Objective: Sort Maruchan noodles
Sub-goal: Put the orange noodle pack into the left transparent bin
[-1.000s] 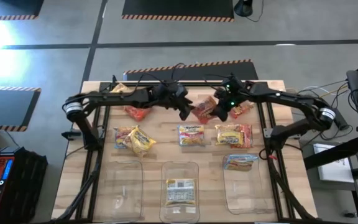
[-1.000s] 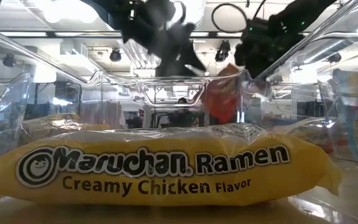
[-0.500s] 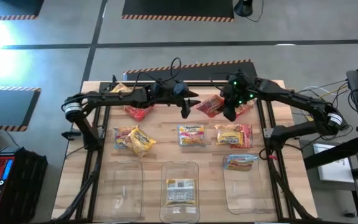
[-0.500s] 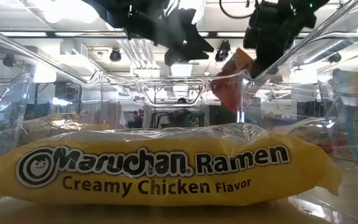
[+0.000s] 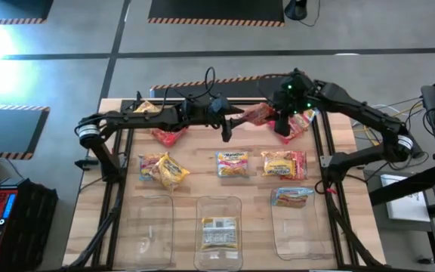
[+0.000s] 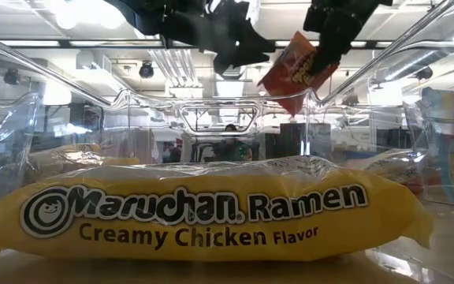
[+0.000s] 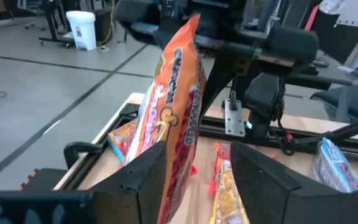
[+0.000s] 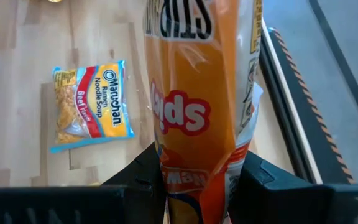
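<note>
Because my right gripper must pass the red packet to my left gripper, I clamp it upright above the table's far edge; my left gripper stands parted, fingers straddling it without gripping.

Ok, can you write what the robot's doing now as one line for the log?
right gripper: shut on red packet, lifted | left gripper: open beside it | bins: two hold packets

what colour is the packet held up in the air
Orange-red packet, clearest in the right wrist view.
</note>
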Controlling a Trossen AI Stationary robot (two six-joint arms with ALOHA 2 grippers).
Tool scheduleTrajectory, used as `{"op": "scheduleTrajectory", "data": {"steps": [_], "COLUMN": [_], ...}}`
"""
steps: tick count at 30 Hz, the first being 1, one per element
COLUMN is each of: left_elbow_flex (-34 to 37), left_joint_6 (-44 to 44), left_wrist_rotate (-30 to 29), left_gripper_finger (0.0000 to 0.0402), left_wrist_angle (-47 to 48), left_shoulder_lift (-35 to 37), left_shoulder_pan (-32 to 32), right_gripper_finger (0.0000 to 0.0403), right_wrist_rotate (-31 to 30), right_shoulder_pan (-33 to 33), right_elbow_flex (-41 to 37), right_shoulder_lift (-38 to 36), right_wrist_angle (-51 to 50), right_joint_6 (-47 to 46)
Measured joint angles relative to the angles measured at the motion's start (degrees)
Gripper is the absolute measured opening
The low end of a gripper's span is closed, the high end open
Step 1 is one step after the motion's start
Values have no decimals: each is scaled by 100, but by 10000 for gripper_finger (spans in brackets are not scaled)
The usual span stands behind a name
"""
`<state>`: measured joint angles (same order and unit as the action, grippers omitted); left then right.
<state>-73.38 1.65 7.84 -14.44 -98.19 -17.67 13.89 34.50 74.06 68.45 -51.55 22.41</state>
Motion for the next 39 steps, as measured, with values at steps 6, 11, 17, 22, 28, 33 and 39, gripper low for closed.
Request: {"op": "scheduleTrajectory", "data": {"steps": [6, 11, 17, 22, 28, 33, 39], "left_elbow_flex": [0, 0, -2, -2, -2, -2, -2], "left_joint_6": [-626, -1032, -961, -960, -960, -955, -833], "left_wrist_rotate": [-127, -129, -126, -125, -123, -121, -90], "left_gripper_finger": [204, 231, 246, 247, 247, 247, 247], "left_wrist_angle": [-36, -460, -450, -448, -452, -441, -431], "left_shoulder_lift": [0, 7, -9, -11, -13, -15, -15], "left_shoulder_pan": [1, 4, 0, 2, 2, 2, 4], "right_gripper_finger": [107, 107, 107, 107, 107, 107, 107], "right_wrist_rotate": [-1, -3, -42, -39, -44, 22, -37], "right_shoulder_pan": [0, -54, -101, -111, -287, -527, -760], "right_elbow_flex": [90, 96, 164, 299, 436, 443, 444], "right_shoulder_lift": [0, 0, 2, 2, 2, 2, 2], "right_wrist_angle": [-143, -254, -9, 133, 136, 369, 563], "right_joint_6": [245, 427, 573, 614, 672, 692, 663]}}
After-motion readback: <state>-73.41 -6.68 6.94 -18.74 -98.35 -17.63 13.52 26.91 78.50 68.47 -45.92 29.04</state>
